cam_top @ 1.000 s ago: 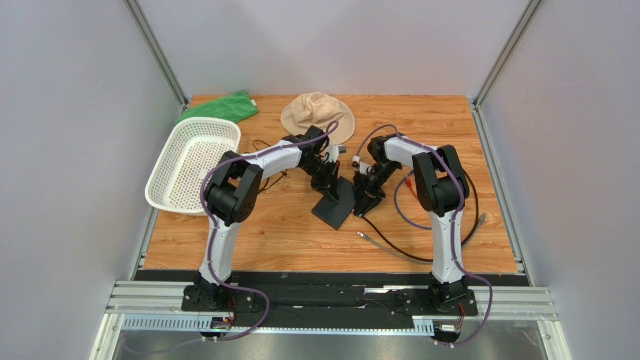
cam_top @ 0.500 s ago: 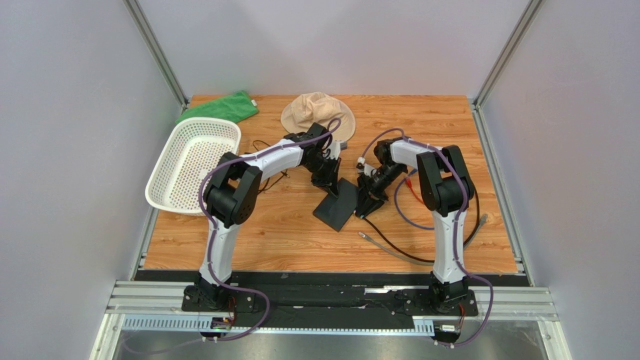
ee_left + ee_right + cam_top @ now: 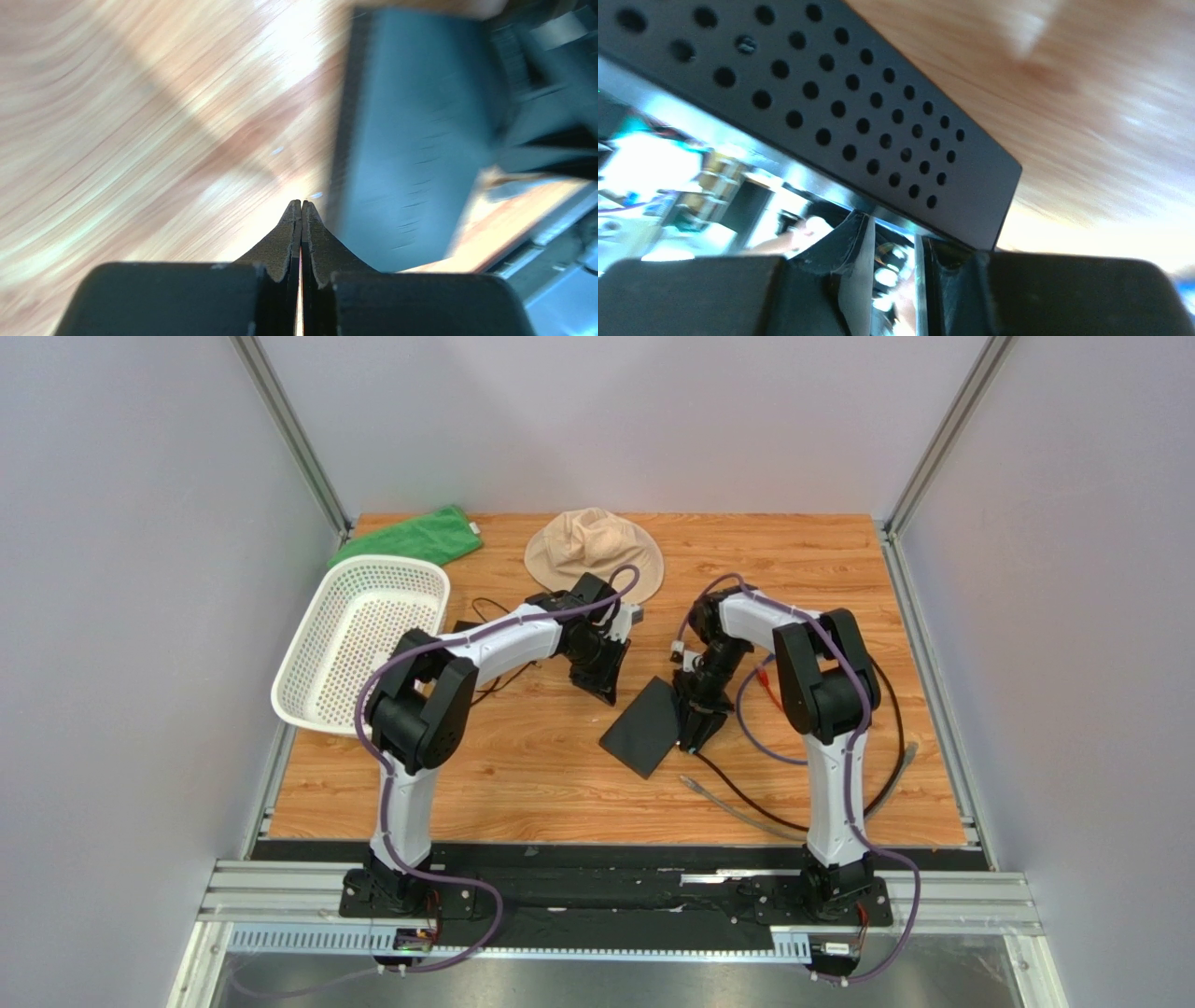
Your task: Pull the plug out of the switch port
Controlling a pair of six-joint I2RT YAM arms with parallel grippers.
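Note:
The switch (image 3: 648, 728), a thin flat black box, lies mid-table. It is blurred in the left wrist view (image 3: 414, 140), and its perforated narrow side fills the right wrist view (image 3: 808, 91). My right gripper (image 3: 692, 732) is at its right edge, jaws (image 3: 892, 231) closed on that edge by the corner. My left gripper (image 3: 603, 686) is apart from the switch, up and left of it, shut and empty (image 3: 302, 204). A loose cable's plug shows in the top view, but no socket shows in any view.
A white basket (image 3: 358, 644) stands at the left, a green cloth (image 3: 410, 536) and a beige hat (image 3: 593, 549) at the back. A loose cable with a metal end (image 3: 690, 783) and looped black cables (image 3: 884, 756) lie right of the switch.
The switch, propped up between both grippers before, has moved right and nearer with the right gripper and lies flatter. The left gripper has drawn back from it, up and left.

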